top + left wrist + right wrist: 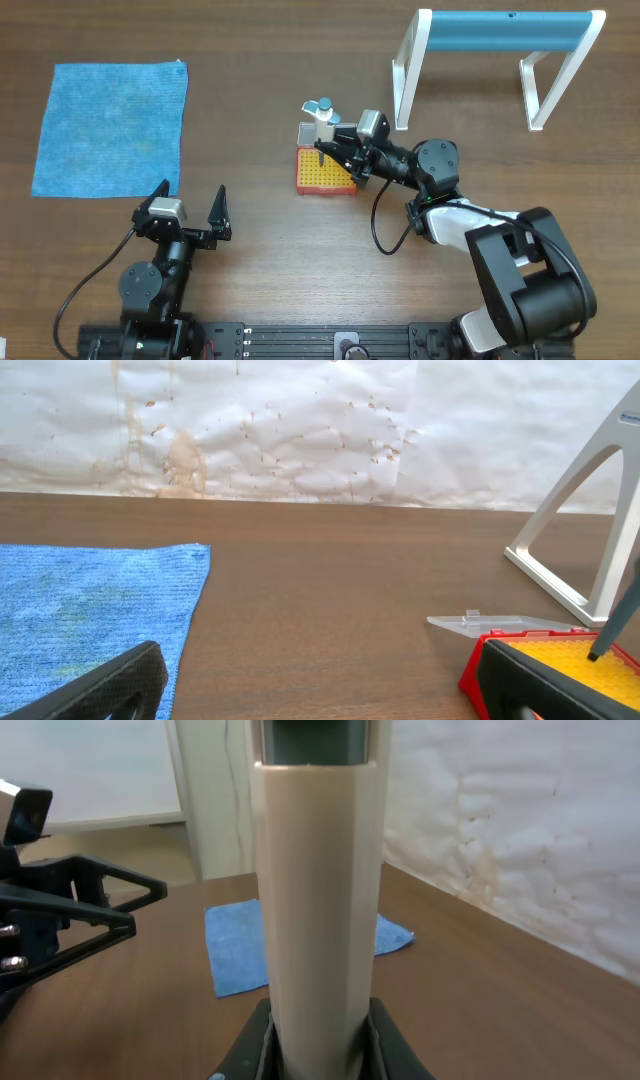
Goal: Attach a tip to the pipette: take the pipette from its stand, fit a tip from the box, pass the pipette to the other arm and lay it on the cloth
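Top view: pipette [325,122] at tip box [322,180], stand [505,33] near, cloth [110,130] apart

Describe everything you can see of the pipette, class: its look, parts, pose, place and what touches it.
The pipette has a smooth off-white, plastic-looking body, a grey section above it and a blue-grey knob on top. The right gripper is shut on the body, holding it knob up over the tip box, away from the stand. Its thin dark shaft points down at the box's yellow rack; whether it touches a tip cannot be told.
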### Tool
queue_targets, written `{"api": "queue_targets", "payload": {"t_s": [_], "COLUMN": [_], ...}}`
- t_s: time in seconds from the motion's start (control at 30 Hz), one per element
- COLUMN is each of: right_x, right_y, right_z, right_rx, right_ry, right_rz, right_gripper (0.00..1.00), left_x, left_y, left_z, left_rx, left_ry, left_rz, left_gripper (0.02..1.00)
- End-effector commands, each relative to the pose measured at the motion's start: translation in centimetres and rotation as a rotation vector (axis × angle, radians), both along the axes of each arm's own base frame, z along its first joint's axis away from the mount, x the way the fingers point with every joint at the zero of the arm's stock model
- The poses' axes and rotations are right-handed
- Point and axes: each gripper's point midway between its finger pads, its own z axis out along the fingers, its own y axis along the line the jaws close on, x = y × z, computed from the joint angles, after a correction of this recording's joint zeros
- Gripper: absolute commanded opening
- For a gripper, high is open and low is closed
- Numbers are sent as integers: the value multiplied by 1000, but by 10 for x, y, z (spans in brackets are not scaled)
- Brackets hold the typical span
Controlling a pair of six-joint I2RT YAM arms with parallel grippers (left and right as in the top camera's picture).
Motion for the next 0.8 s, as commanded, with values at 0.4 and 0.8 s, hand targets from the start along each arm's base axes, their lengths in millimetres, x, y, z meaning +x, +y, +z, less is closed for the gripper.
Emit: {"api": "queue_targets", "payload": {"t_s": [0.4, 0.8], "right_x": [16, 15], "right_y": [-10, -10], "right_z": [-29, -19], "right_rx": [-22, -6], "right_ry": [51, 29], "right_rz": [-52, -50], "right_gripper": [75, 75], "left_x": [-1, -1], "left_y": [-3, -3], "left_z": [-1, -1], "left_rx": [1, 1], "left_ry": [2, 2], "left_rz": [-17, -17], "left_gripper": [998, 998]}}
